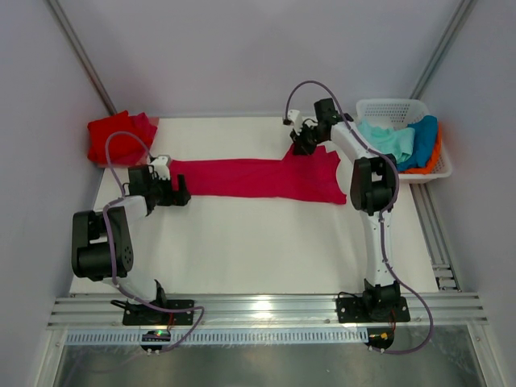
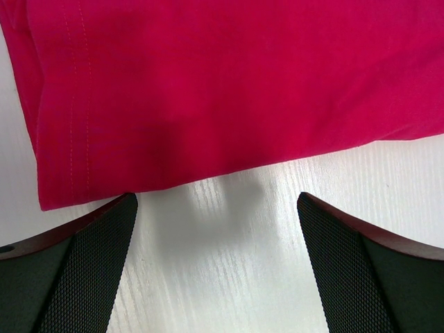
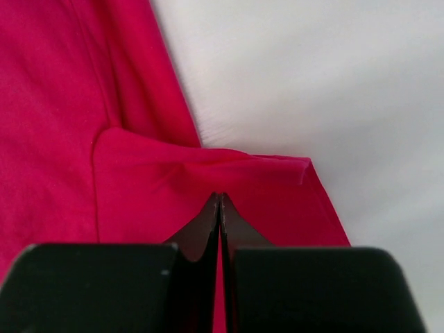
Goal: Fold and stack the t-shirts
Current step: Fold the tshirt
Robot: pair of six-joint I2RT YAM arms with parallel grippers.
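The long crimson-pink soft-cloth t-shirt (image 1: 258, 179) is laid as a narrow band across the white table (image 1: 242, 258), reaching from one pincer to the other. The right pincer (image 3: 220, 200) is closed tight. No puckers in the sleeve cloth run to its tips, so no pinch of the shirt is judged to be held. The left pincer (image 2: 216, 201) is spread wide with nothing in it. The stitched hem corner lies just ahead of its fingertips, not yet between them.

For a clean fold, the left pincer should be eased forward and lowered so that every layer at the hem is taken, not the top one alone. Both ends, once held, should then be raised together and kept taut, lest the band sag or twist.

A folded red t-shirt (image 1: 121, 137) lies beyond the left pincer. A white plastic lattice basket (image 1: 387, 103) of further tees stands near the right pincer's outer side.
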